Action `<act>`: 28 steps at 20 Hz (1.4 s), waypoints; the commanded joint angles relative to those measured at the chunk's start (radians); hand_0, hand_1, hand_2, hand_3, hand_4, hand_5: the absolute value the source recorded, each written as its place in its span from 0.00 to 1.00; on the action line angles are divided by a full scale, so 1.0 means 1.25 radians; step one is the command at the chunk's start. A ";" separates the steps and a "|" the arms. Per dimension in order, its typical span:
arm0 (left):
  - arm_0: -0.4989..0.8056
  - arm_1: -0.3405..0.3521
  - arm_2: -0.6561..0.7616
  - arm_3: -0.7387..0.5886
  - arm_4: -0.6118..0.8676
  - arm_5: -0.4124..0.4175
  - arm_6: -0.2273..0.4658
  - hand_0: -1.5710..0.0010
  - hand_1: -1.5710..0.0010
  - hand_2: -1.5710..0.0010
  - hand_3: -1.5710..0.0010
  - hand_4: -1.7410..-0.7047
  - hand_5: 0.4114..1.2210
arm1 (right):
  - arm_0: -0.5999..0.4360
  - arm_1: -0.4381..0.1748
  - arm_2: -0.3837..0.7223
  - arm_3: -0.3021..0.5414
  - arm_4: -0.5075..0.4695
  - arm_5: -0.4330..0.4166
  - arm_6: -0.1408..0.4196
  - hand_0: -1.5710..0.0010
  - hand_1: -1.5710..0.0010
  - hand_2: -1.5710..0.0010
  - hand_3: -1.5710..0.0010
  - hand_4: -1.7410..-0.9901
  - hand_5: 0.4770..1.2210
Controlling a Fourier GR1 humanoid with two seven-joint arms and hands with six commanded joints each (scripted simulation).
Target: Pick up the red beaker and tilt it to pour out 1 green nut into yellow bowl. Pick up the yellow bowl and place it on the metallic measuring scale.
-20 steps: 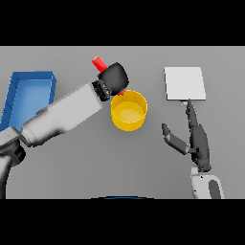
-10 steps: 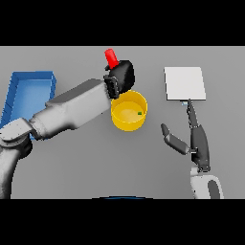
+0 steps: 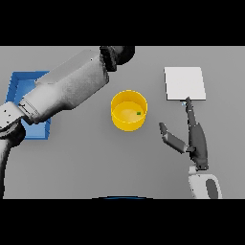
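— What sits closest to the robot?

— The right hand (image 3: 197, 143), low on the right side of the grey table (image 3: 86, 158). Its fingers (image 3: 190, 112) are stretched straight out toward the far edge and the thumb (image 3: 171, 139) is splayed to the left, so it is relaxed and holds nothing. One fingertip reaches up to the near edge of the metallic measuring scale (image 3: 184, 83), whether it touches I cannot tell.

— And in the middle?

— The yellow bowl (image 3: 128, 110), standing upright on the table, left of the right hand and apart from it. A single green nut (image 3: 139, 113) lies inside, near the bowl's right wall.

— The scale?

— A flat pale square, further back on the right, well apart from the bowl, with nothing resting on it.

— What about the left side?

— A blue tray (image 3: 24, 86) lies at the left edge, partly covered by the left arm (image 3: 67, 91), which crosses the view from lower left toward the far middle.

— The left hand?

— The left hand (image 3: 120, 53) shows only as a dark shape at the very top of the scene, behind the bowl — how its fingers stand I cannot tell. No red beaker shows in this view.
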 commanded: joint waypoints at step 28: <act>0.494 0.371 0.582 -0.126 0.896 0.468 0.412 0.00 0.00 0.00 0.08 0.00 1.00 | -0.025 -0.033 0.004 0.032 -0.029 0.055 -0.029 1.00 1.00 1.00 1.00 0.71 0.24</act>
